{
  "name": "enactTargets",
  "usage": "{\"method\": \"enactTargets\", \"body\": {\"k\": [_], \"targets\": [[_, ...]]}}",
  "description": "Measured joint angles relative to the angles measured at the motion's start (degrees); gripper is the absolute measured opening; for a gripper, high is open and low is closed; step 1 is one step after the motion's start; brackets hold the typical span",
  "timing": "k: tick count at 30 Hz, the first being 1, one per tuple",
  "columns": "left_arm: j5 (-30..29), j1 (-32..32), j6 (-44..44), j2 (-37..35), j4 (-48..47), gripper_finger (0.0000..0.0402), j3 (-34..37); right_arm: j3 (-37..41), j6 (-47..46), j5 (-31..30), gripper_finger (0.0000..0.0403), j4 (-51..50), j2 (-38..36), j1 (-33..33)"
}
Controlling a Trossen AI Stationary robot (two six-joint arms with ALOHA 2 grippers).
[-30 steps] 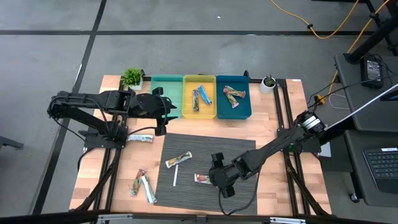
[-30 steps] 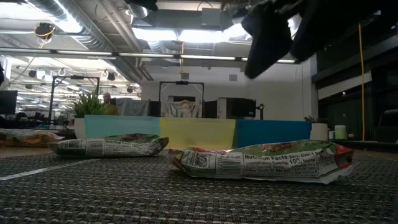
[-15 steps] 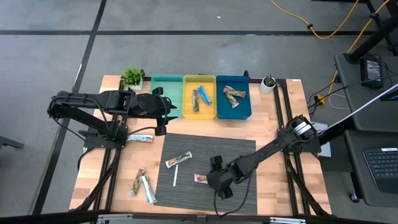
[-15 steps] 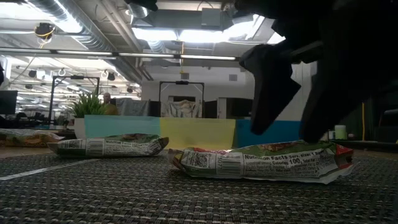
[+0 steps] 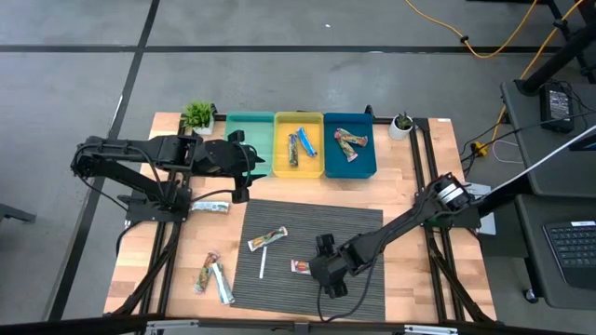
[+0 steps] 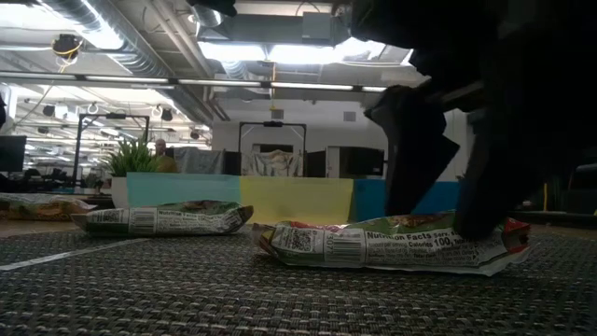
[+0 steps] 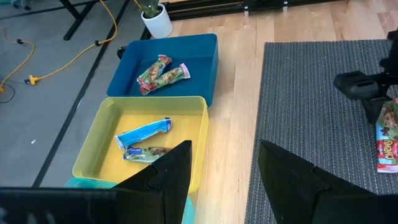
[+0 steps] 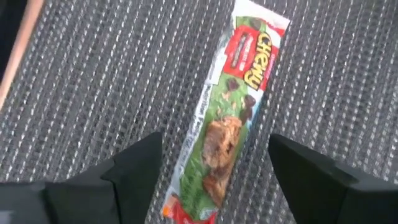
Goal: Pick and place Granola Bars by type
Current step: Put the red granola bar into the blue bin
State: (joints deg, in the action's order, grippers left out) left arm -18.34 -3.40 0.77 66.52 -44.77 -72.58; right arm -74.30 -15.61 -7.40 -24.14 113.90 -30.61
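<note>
A red-green-brown granola bar (image 8: 233, 118) lies flat on the grey mat near its middle. My right gripper (image 8: 214, 142) is open and low over it, one finger on either side of the bar's end, with mat showing between fingers and wrapper. In the low view the fingers (image 6: 410, 159) reach down to the bar (image 6: 373, 245). My left gripper (image 7: 224, 155) is open and waits above the teal bin (image 5: 244, 160). Another bar (image 5: 267, 239) rests on the mat beside a thin white stick (image 5: 263, 262).
Three bins stand in a row at the far edge: teal (image 5: 250, 126), yellow (image 5: 284, 149) with one blue bar and one green-brown bar, and blue (image 5: 368, 158) with multicoloured bars. More bars lie on the wood at the left (image 5: 210, 207) and near left (image 5: 212, 277). Small potted plants (image 5: 197, 115) (image 5: 401, 124) flank the bins.
My right gripper has come down from above the mat toward the red-green-brown bar and shifted slightly toward the table's left, so its open fingers now stand around the bar. The bar has stayed where it was.
</note>
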Motion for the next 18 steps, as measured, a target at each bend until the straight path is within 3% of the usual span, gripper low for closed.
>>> {"method": "enactTargets", "body": {"k": [14, 18], "targets": [[0.0, 0.0, 0.0, 0.0, 0.0, 0.0175, 0.0, 0.0, -3.5, 0.0, 0.0295, 0.0, 1.3, 0.9], [0.0, 0.0, 0.0, 0.0, 0.0, 0.0175, 0.0, 0.0, -3.7, 0.0, 0.0278, 0.0, 1.3, 1.1]]}}
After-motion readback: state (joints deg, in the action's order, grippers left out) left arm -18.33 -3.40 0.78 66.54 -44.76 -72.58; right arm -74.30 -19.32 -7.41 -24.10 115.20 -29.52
